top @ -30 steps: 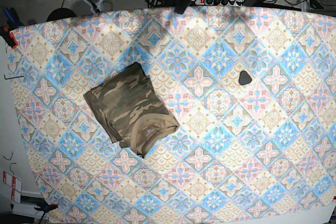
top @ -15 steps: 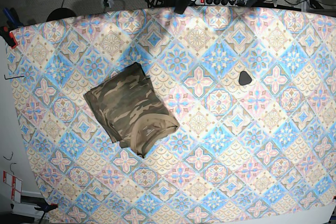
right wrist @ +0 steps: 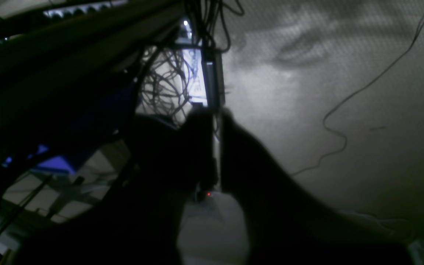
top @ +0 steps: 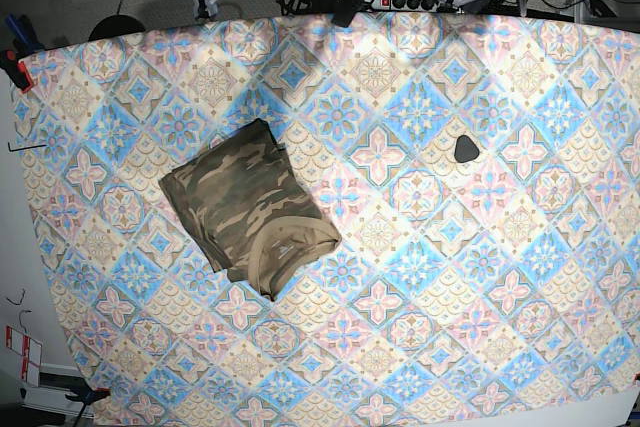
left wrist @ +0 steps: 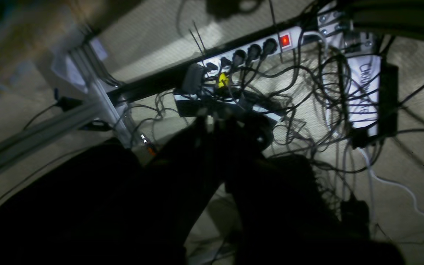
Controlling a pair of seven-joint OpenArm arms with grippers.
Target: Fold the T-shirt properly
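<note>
— both grippers are pulled back past the far edge of the table. left gripper shows in its wrist view as two dark fingers pressed together with nothing between them — clenched, empty. right gripper looks the same in its own view: dark fingers closed to a thin slit, holding nothing.

— what do the wrist cameras look at?

— floor and clutter behind the table. the left wrist view has a white power strip with a lit red switch, a tangle of black cables and an aluminium frame rail. the right wrist view is dim, showing grey carpet with a single thin cable snaking across it.

— and the t-shirt?

— the t-shirt lies on the tablecloth, left of centre in the base view, folded into a compact, roughly rectangular bundle turned at an angle. its plain tan collar band faces up at the near corner. neither arm touches it; both are well apart from it.

— anything else on the cloth?

— a small black object right of centre, well away from the shirt. i cannot tell what it is. red clamps grip the tablecloth at the far left edge.
</note>
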